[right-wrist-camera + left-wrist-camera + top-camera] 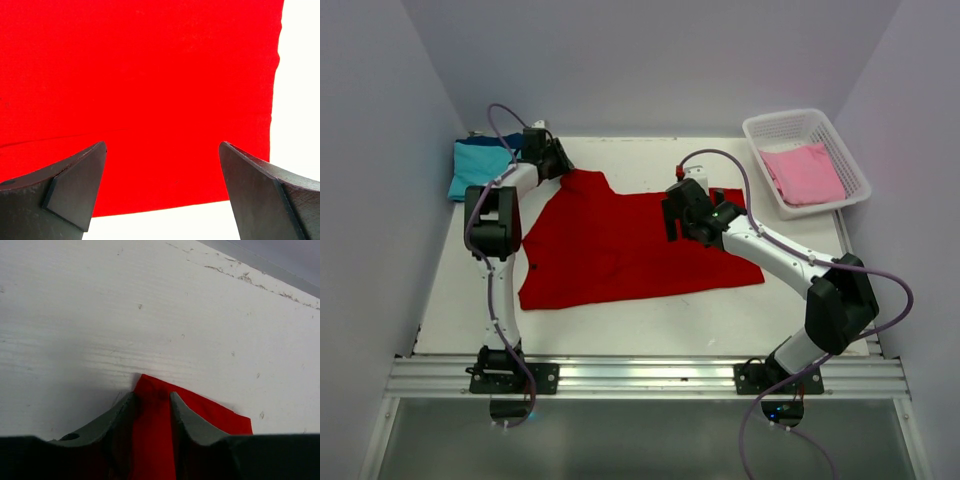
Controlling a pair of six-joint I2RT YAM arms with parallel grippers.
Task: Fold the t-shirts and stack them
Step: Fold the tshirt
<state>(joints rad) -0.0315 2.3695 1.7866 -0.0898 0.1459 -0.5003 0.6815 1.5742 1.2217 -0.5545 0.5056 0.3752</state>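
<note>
**A:** Where's the red shirt?

**B:** Spread flat across the middle of the counter, with one flap poking toward the far left corner.

**A:** And the left pincer?

**B:** Closing on the tip of that flap. Its wrist view shows red cloth lying between the two still-parted fingers, low against the counter. I'd guess it is closing there so that part can be drawn over the body for a fold.

**A:** The right pincer?

**B:** Released, jaws wide apart, hanging over the shirt's far right part and gripping nothing. The cloth's edge shows off to one side in its wrist view, so it looks lined up to take the matching corner.

**A:** The others?

**B:** A teal shirt lies folded at the far left, just beside the left pincer, likely the base of the stack. A pink shirt sits in the basket at far right, well apart, probably waiting its turn
</note>
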